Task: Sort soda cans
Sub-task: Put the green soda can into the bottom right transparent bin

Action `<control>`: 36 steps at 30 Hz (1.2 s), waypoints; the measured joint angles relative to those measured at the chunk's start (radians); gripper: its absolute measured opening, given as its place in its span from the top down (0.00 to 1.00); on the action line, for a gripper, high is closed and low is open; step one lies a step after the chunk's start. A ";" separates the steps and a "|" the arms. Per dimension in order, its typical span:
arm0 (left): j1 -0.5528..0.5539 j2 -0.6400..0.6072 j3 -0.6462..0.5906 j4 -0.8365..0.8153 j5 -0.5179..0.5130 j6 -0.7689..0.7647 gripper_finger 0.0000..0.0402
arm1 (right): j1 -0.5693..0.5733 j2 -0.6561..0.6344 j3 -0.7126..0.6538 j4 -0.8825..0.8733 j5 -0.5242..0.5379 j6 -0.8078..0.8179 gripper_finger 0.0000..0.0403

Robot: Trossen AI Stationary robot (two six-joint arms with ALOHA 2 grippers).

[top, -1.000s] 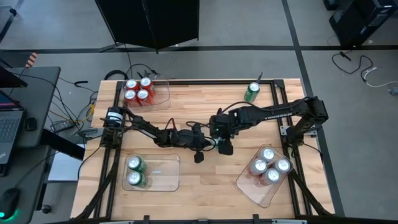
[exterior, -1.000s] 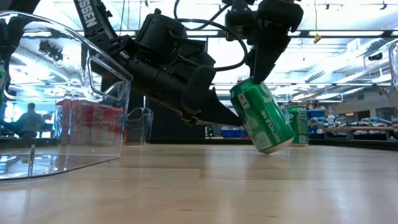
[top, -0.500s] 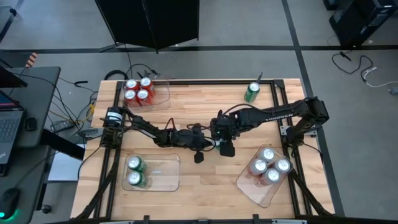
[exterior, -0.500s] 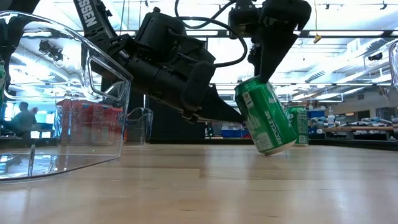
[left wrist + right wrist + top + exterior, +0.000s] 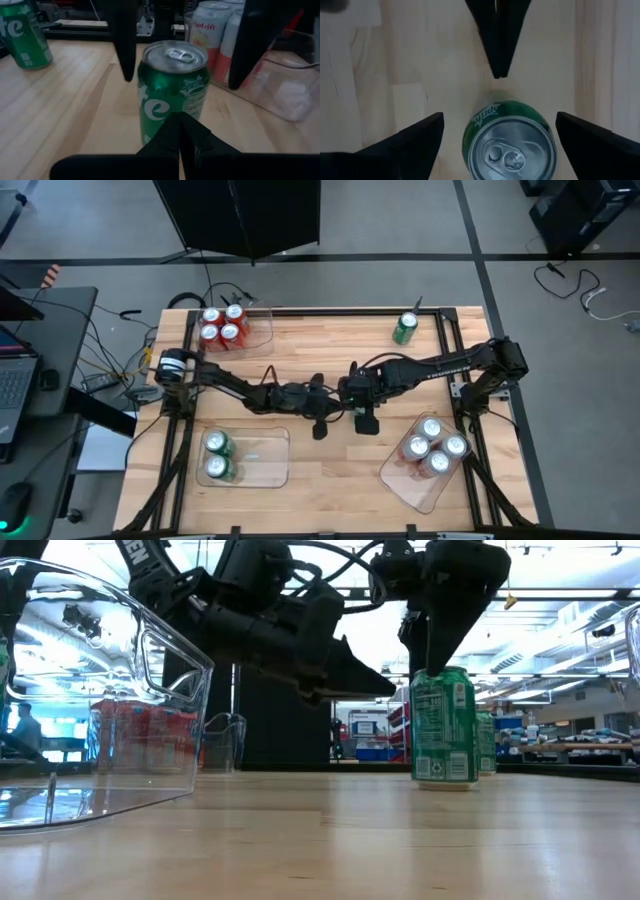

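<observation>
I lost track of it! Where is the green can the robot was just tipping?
The green can stands upright mid-table, beneath the open right gripper, with the shut left gripper pointing at its side.

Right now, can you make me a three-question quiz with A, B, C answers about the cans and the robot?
1. Where does the green can nearest the grippers stand?
A. Upright on the bare table, near its middle
B. Inside a tray
C. On its side at the table's edge

2. How many cans are in the tray with green cans?
A. Four
B. Two
C. None

3. How is the right gripper?
A. Shut on a red can
B. Squeezing the green can
C. Open, with a finger on each side of the green can and not touching it

Answers: 1 A, the low view shows it upright on the wood. 2 B, the high view shows two silver tops there. 3 C, the right wrist view shows gaps between the fingers and the can.
</observation>
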 joint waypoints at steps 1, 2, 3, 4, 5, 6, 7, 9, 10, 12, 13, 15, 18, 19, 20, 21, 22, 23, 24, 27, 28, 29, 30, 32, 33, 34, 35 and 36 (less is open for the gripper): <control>0.000 -0.007 0.000 -0.016 0.002 0.001 1.00 | 0.000 0.000 0.000 0.001 0.000 -0.002 0.08; 0.000 -0.011 0.000 -0.036 0.002 0.001 1.00 | 0.000 -0.001 0.000 0.000 0.000 -0.004 0.08; 0.001 -0.016 0.000 -0.053 0.002 0.001 1.00 | 0.000 -0.002 0.000 0.003 0.001 -0.005 0.08; 0.001 -0.024 -0.001 -0.075 0.002 0.001 1.00 | 0.000 -0.003 0.001 0.008 0.004 -0.008 0.08; 0.001 -0.030 -0.001 -0.080 0.002 0.001 1.00 | -0.001 -0.003 0.008 0.004 0.007 -0.013 0.08; 0.001 -0.038 -0.001 -0.086 0.003 0.001 1.00 | 0.000 -0.003 0.018 -0.001 0.021 -0.021 0.09; 0.001 -0.045 -0.001 -0.093 0.003 0.001 1.00 | 0.001 -0.003 0.031 -0.006 0.043 -0.025 0.09; 0.001 -0.062 -0.001 -0.113 0.004 0.001 1.00 | 0.004 -0.003 0.060 -0.020 0.080 -0.036 0.10; 0.001 -0.070 -0.002 -0.118 0.005 0.001 1.00 | 0.004 -0.003 0.077 -0.033 0.093 -0.041 0.11; 0.001 -0.098 -0.002 -0.155 0.015 0.001 1.00 | 0.008 -0.003 0.119 -0.070 0.109 -0.042 0.12; 0.002 -0.113 -0.002 -0.172 0.016 0.001 1.00 | 0.011 -0.004 0.141 -0.093 0.111 -0.042 0.13; 0.002 -0.141 -0.002 -0.219 0.017 0.001 1.00 | 0.026 -0.005 0.184 -0.138 0.128 -0.038 0.16; 0.002 -0.188 -0.002 -0.290 0.024 0.020 1.00 | 0.053 -0.005 0.224 -0.232 0.177 -0.015 0.23; 0.002 -0.204 -0.002 -0.310 0.028 0.022 1.00 | 0.061 -0.005 0.229 -0.258 0.181 0.005 0.26; 0.002 -0.222 -0.002 -0.335 0.030 0.023 1.00 | 0.068 -0.006 0.229 -0.278 0.188 0.032 0.31; 0.002 -0.239 -0.002 -0.360 0.030 0.024 1.00 | 0.076 -0.006 0.229 -0.301 0.205 0.057 0.36; 0.002 -0.256 -0.002 -0.380 0.031 0.024 1.00 | 0.086 -0.006 0.227 -0.322 0.231 0.077 0.42; 0.002 -0.273 -0.002 -0.403 0.032 0.024 1.00 | 0.095 -0.006 0.223 -0.341 0.256 0.090 0.49; 0.002 -0.290 -0.002 -0.424 0.035 0.024 1.00 | 0.105 -0.006 0.219 -0.363 0.277 0.099 0.56; 0.002 -0.343 -0.002 -0.494 0.058 0.024 1.00 | 0.133 -0.025 0.191 -0.390 0.300 0.131 0.80; 0.002 -0.358 -0.002 -0.517 0.069 0.024 1.00 | 0.141 -0.042 0.173 -0.385 0.304 0.139 0.88; 0.002 -0.374 -0.002 -0.541 0.078 0.024 1.00 | 0.149 -0.065 0.150 -0.382 0.308 0.150 0.94; 0.002 -0.388 -0.002 -0.564 0.087 0.024 1.00 | 0.156 -0.092 0.123 -0.372 0.309 0.167 0.97; 0.002 -0.413 -0.002 -0.597 0.103 0.020 1.00 | 0.168 -0.152 0.050 -0.326 0.310 0.210 0.96; 0.002 -0.421 -0.002 -0.620 0.110 0.017 1.00 | 0.172 -0.186 0.004 -0.285 0.310 0.229 0.96; 0.002 -0.428 0.002 -0.645 0.118 0.014 1.00 | 0.176 -0.221 -0.049 -0.236 0.310 0.241 0.96; 0.002 -0.430 0.009 -0.677 0.120 0.007 1.00 | 0.179 -0.255 -0.107 -0.179 0.308 0.250 0.97; 0.002 -0.430 0.018 -0.705 0.123 -0.001 1.00 | 0.180 -0.285 -0.165 -0.116 0.296 0.255 0.98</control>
